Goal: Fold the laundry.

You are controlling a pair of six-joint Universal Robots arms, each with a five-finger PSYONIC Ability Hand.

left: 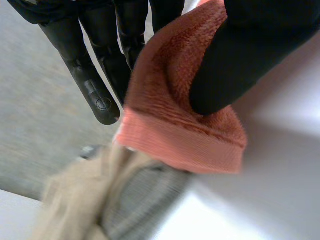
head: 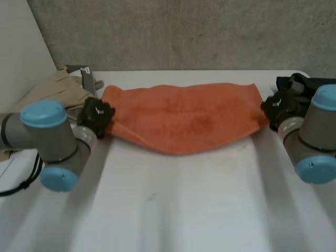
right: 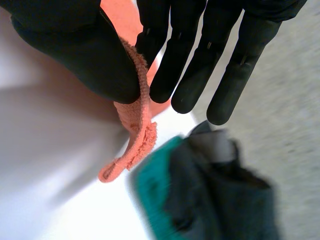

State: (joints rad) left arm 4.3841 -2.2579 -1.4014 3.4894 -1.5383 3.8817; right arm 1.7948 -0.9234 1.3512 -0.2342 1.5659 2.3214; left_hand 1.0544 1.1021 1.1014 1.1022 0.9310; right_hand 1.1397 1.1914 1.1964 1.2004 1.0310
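An orange towel [head: 184, 116] hangs stretched between my two hands above the far half of the white table [head: 173, 205], sagging in the middle. My left hand [head: 97, 116] holds the towel's left end; in its wrist view the thumb [left: 240, 60] presses the towel's hemmed corner [left: 185, 135] against the straight fingers [left: 95, 85]. My right hand [head: 276, 107] holds the right end; in its wrist view the thumb [right: 85, 55] pinches the towel's edge [right: 137, 125] against the fingers [right: 190, 70].
A beige garment [head: 52, 94] lies piled at the table's far left, with a grey piece [head: 86, 76] beside it; the same heap [left: 100, 200] sits below my left hand. A dark garment with teal trim [right: 200, 195] lies at the far right [head: 296, 86].
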